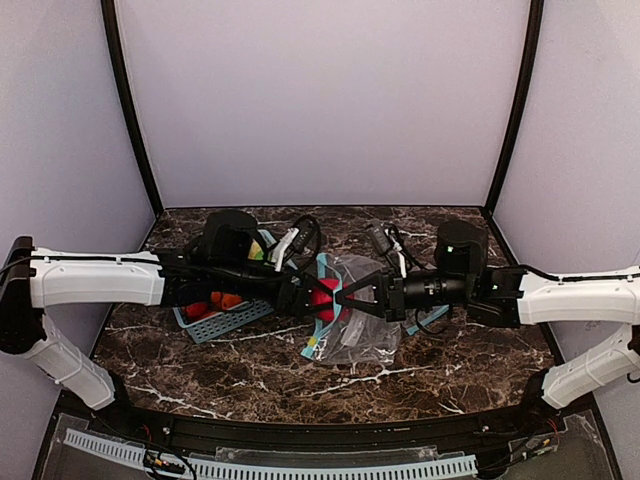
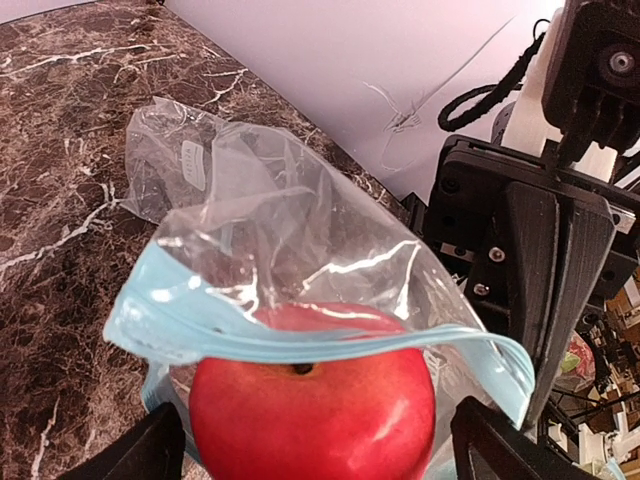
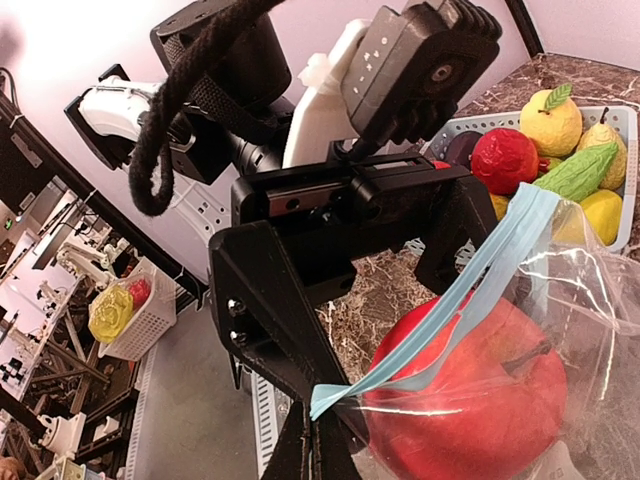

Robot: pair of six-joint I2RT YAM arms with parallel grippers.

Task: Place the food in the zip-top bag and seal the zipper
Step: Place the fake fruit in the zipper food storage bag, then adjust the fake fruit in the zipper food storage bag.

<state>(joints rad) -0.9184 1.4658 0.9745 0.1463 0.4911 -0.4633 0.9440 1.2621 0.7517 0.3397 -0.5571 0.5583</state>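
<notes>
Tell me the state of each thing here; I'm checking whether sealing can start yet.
red apple, in the bag's mouth, between the left fingers
zip-top bag, mouth held open
zipper, unsealed
left gripper, open around the apple
right gripper, shut on the zipper
basket, holding other fruits

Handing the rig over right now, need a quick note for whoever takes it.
Left gripper: fingers open, either side of the red apple.
Right gripper: shut on the zipper, holding the zip-top bag mouth up.
The apple sits in the bag's mouth, not fully inside. Other food lies in the blue basket.
Done: apple brought to the bag.
Left: push it in, load the rest, seal the zipper.
</notes>
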